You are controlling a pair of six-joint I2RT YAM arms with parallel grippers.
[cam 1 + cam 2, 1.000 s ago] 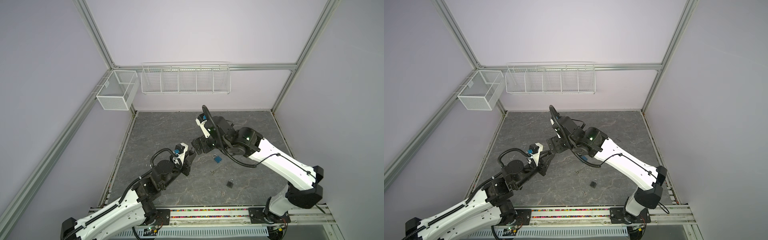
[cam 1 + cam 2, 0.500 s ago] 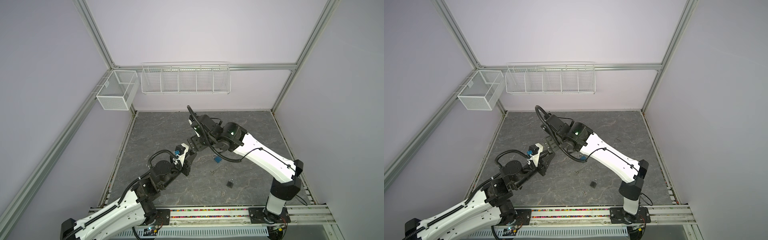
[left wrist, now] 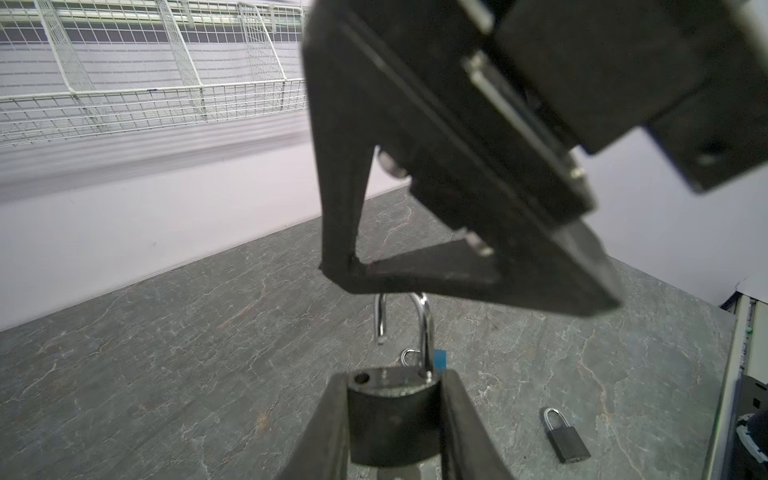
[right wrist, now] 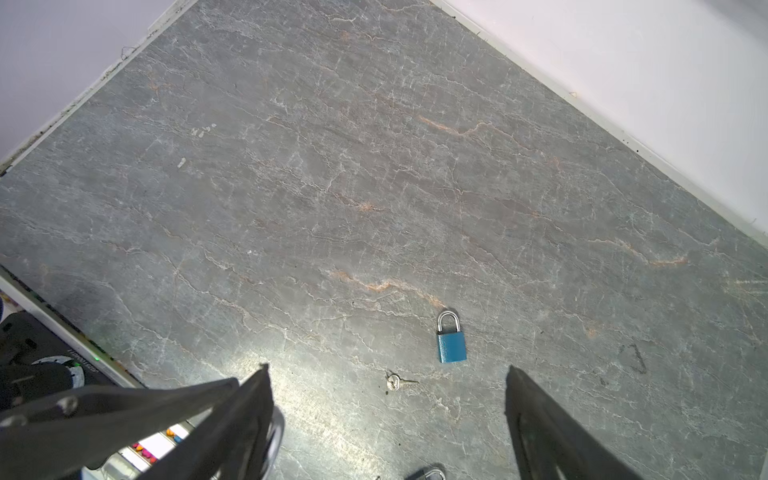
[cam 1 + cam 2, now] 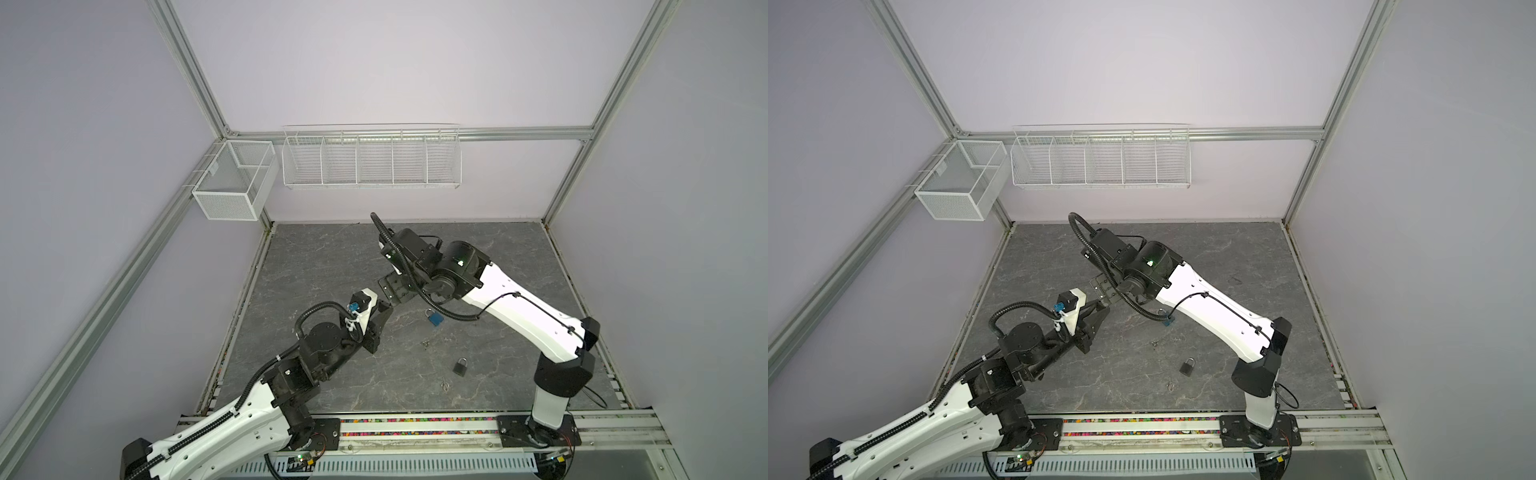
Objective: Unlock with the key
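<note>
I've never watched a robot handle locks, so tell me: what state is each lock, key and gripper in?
held black padlock: shackle open.
left gripper: shut on the held black padlock.
right gripper: open, empty.
blue padlock: shackle closed, lying loose.
second black padlock: shackle closed, lying loose.
key: lying loose by the blue padlock, in no lock.

A blue padlock [image 4: 451, 347] and a grey, veined tabletop [image 4: 374, 166].

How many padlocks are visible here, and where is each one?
3. A dark padlock with open silver shackle is clamped in the left tool. A blue padlock lies on the grey stone table. A second, closed dark padlock lies nearer the front rail. None seems hidden.
</note>
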